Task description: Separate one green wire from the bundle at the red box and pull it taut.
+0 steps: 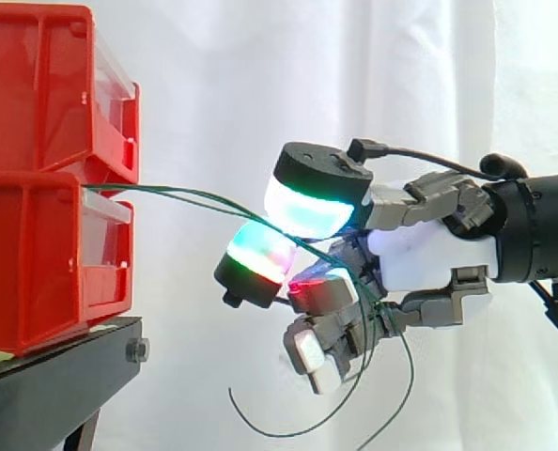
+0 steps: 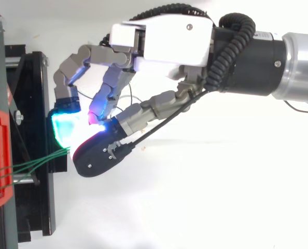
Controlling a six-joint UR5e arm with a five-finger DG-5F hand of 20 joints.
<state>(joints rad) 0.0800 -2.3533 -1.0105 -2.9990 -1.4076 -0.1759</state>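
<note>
Pinching green wires between curled fingertips of the hand, just beyond the edge of the black stand and clear of the red boxes, seemingly to draw one taut.

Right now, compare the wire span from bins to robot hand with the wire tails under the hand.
The span runs almost level from the bins into the grip of the robot hand; the tails hang below it. The span's wires lie close together; the tails curl and spread apart. Both are thin green wire.
</note>
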